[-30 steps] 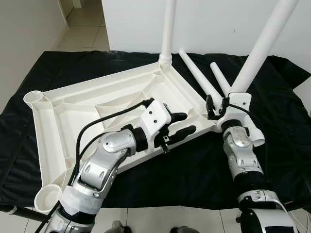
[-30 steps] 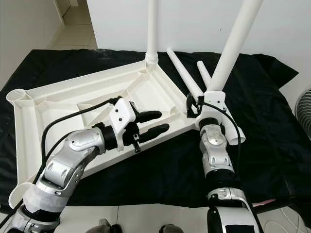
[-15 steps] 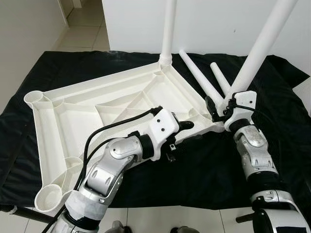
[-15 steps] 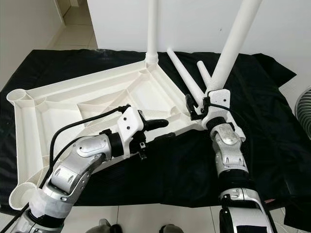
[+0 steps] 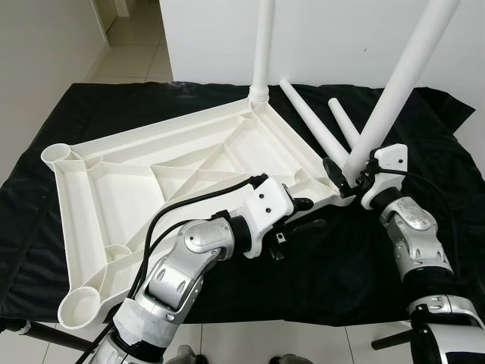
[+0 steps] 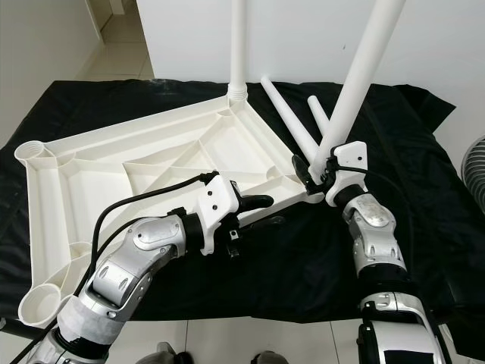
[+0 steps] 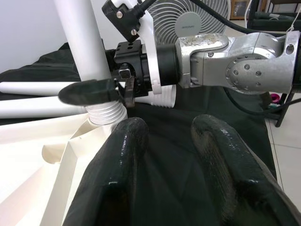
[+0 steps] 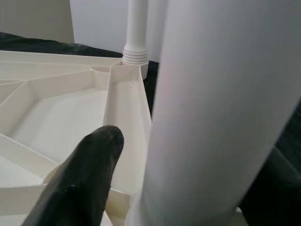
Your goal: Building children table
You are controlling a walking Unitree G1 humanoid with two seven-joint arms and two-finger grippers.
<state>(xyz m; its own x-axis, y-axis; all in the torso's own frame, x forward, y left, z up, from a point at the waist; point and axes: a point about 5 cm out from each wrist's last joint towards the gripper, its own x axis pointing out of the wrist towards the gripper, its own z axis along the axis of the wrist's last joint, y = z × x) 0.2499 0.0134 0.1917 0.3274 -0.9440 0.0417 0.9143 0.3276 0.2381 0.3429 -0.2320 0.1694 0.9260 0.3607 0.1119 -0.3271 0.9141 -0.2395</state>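
Note:
The white tabletop (image 5: 151, 174) lies upside down on a black cloth. One white leg (image 5: 263, 45) stands upright in its far corner socket. My right gripper (image 5: 342, 176) is shut on a second leg (image 5: 394, 83), which leans to the right, its ribbed lower end (image 7: 106, 113) at the tabletop's near right corner. My left gripper (image 5: 307, 214) is open just left of that corner, one finger over the rim and the other over the cloth, holding nothing. In the right wrist view the held leg (image 8: 211, 108) stands beside one black finger (image 8: 84, 174).
Two loose legs (image 5: 314, 125) (image 5: 342, 121) lie on the black cloth (image 5: 91, 114) behind the right corner. Open sockets sit at the tabletop's left corners (image 5: 57, 155) (image 5: 79, 307). A white fan (image 6: 477, 163) stands at the right. Tiled floor lies along the near edge.
My left gripper has slid right along the tabletop's near edge toward the right corner. My right gripper has turned, keeping the held leg's lower end at that corner.

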